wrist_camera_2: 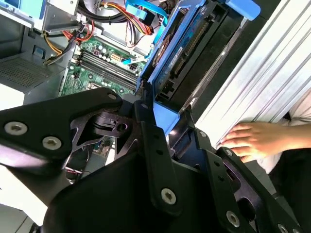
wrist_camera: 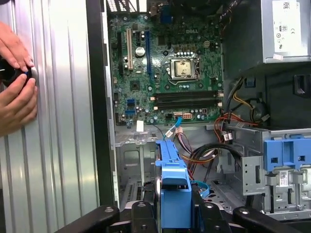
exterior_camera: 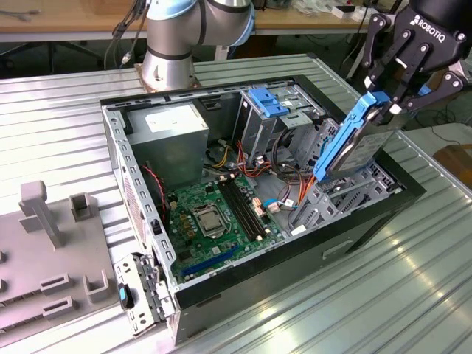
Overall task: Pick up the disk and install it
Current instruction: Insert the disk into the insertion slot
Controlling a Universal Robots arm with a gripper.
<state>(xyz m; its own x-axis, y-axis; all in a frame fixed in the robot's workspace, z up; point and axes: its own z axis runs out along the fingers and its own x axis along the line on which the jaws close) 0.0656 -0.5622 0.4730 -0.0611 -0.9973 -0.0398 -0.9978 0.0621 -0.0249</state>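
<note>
In the exterior view, the black gripper (exterior_camera: pixel 383 99) is seen at the exterior view's right, above the open computer case (exterior_camera: pixel 258 289), with its fingers closed on the upper end of the disk (exterior_camera: pixel 354 144). The disk is held on edge and tilted, its blue carrier facing the motherboard (exterior_camera: pixel 214 214), and its lower end is poised at the grey drive cage (exterior_camera: pixel 332 195) at that end of the case. Whether the two touch cannot be told. The power supply (exterior_camera: pixel 173 125) and a lighter-blue bracket (exterior_camera: pixel 267 101) are seen farther inside the case, which lies on a ribbed metal table (exterior_camera: pixel 332 317). In the second wrist view, the disk (wrist_camera_2: pixel 194 43) is seen extending away from the gripper (wrist_camera_2: pixel 164 121), a blue tab of its carrier being clamped between the black fingers (wrist_camera_2: pixel 146 133). A person's hand (wrist_camera_2: pixel 252 141) is laid on the table just beside the case. In the first wrist view, the narrow blue edge of the disk (wrist_camera: pixel 175 187) is seen between the fingers of the gripper (wrist_camera: pixel 174 213), over the drive cage and well apart from the motherboard.
</note>
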